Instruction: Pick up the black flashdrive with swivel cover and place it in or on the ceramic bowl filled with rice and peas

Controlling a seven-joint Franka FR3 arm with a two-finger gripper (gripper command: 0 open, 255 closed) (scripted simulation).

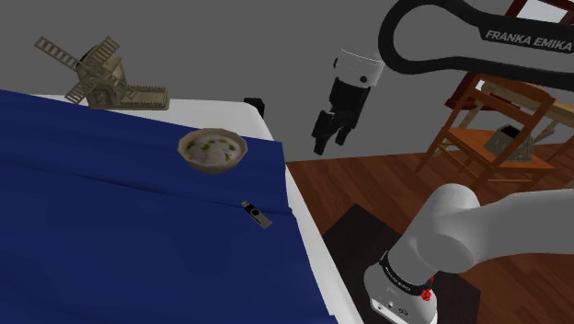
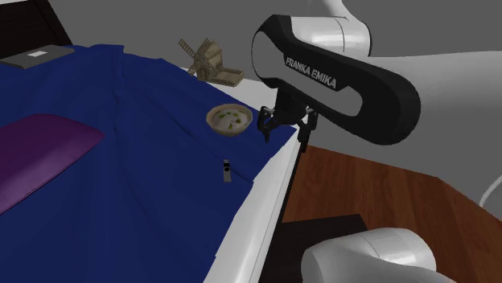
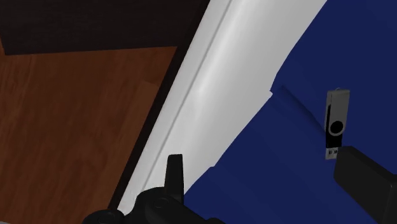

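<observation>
Since your tool [image 1: 331, 142] hangs off the bed's [image 1: 110, 212] edge, fingers apart, nothing's held | flashdrive [image 1: 257, 214] flat on bed | rice bowl [image 1: 217, 169] just beyond.

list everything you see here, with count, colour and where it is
flash drive: one, black with a silver swivel cover, flat on the bedspread near the bed edge
bowl: one, pale, holding rice and peas, on the bedspread beyond the flash drive
windmill model: one, tan, beyond the bowl
bedspread: one, dark blue, over the bed
cushion: one, purple, on the bedspread
bed edge: one, white, beside the floor
chairs: seemingly two, wooden, on the floor
floor: brown wood
arm: one, white with dark joints
gripper: one, black, open, empty, in the air
</observation>
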